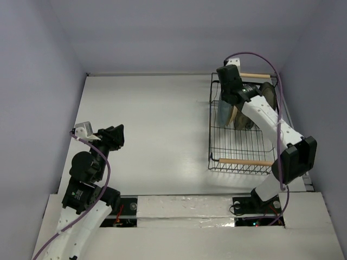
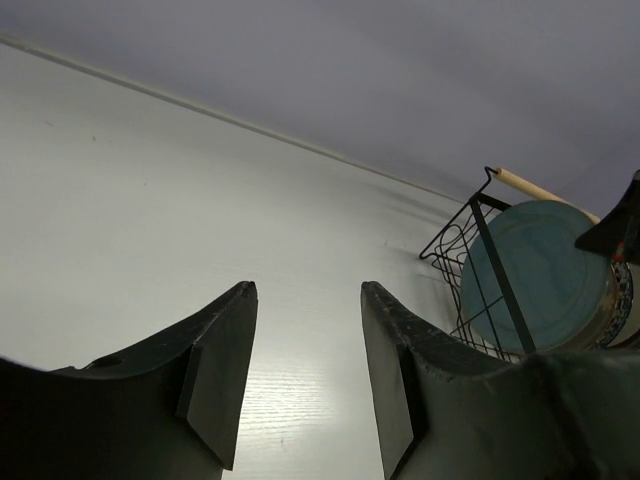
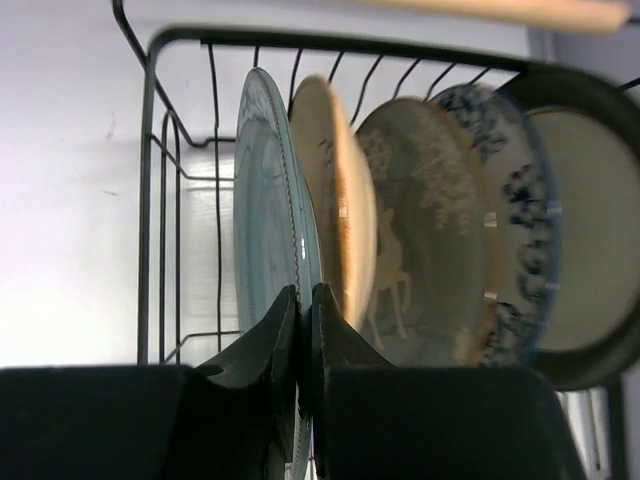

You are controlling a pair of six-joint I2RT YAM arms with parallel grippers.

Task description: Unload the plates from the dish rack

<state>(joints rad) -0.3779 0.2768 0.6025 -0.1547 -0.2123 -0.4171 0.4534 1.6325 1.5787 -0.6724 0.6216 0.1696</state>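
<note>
- Left end effector [image 2: 307,297]: low by the arm bases, over bare worktop [image 1: 157,124], well apart from the rack. Jaws stand part open with nothing between them.
- Dish rack [image 1: 210,138]: on the right side of the worktop, with all five plates on edge toward its far end.
- Right end effector [image 3: 303,310]: reached into the rack, jaws pinched nearly together on the rim of the teal plate [image 3: 262,210], the end plate facing the open worktop.
- Beyond it: tan plate [image 3: 335,170] just beside, then grey deer plate [image 3: 425,240], blue floral plate [image 3: 515,200], dark-rimmed plate [image 3: 590,230].
- Risk: narrow rim pinch, so the glazed plate may pivot or slip on lifting.
- Risk: a tilted lift could knock the tan plate, or the lower rim could snag a wire and drag the rack.
</note>
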